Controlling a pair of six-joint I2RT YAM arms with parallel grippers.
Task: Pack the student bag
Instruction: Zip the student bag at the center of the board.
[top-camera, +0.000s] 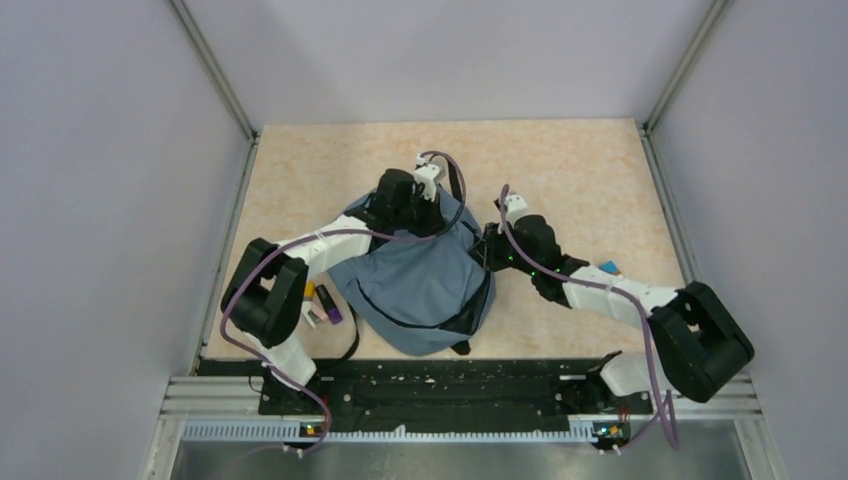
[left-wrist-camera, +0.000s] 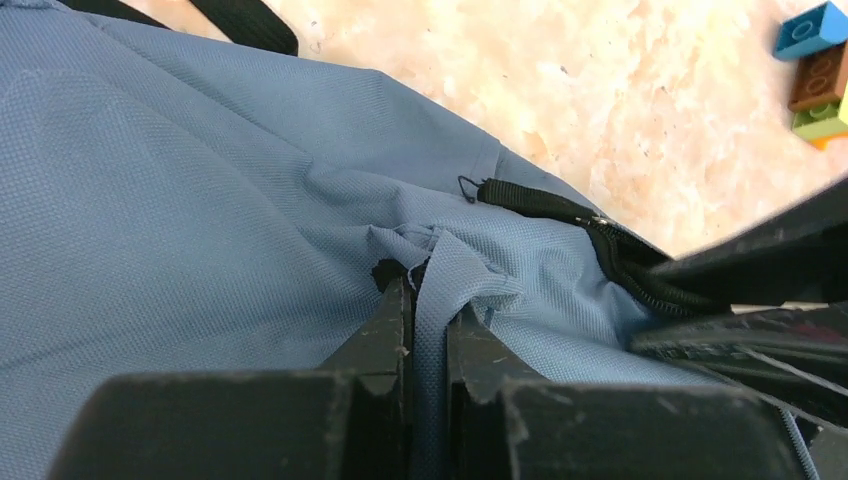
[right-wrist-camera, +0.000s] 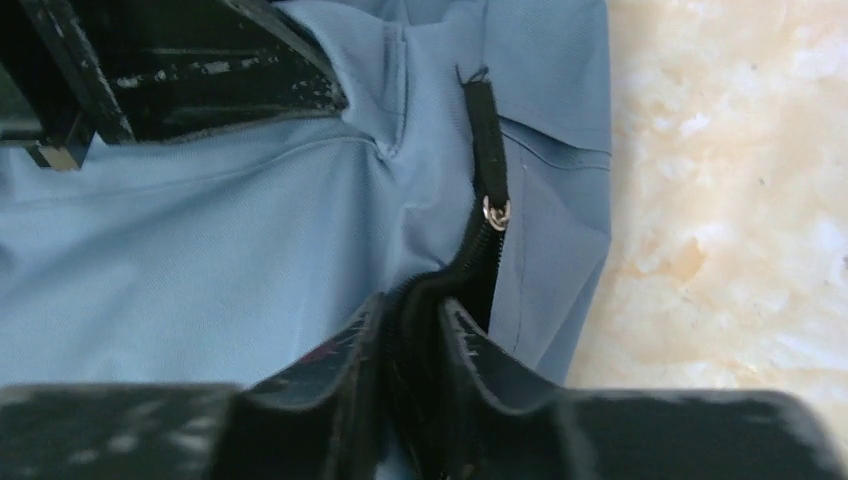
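The student bag (top-camera: 420, 285), grey-blue with a black zipper, lies in the middle of the table between the two arms. My left gripper (top-camera: 425, 215) is at the bag's far edge. In the left wrist view it (left-wrist-camera: 430, 298) is shut on a raised fold of the bag's fabric (left-wrist-camera: 200, 200), beside the end of the zipper (left-wrist-camera: 540, 203). My right gripper (top-camera: 487, 248) is at the bag's right side. In the right wrist view it (right-wrist-camera: 412, 305) is opening around the black zipper edge just below the metal slider (right-wrist-camera: 496, 212). The bag's inside is hidden.
Small items (top-camera: 322, 305) lie by the left arm at the bag's left edge. A blue brick (top-camera: 608, 268) sits beside the right arm. Coloured toy bricks (left-wrist-camera: 815, 70) show on the table beyond the bag. Grey walls enclose the table on three sides.
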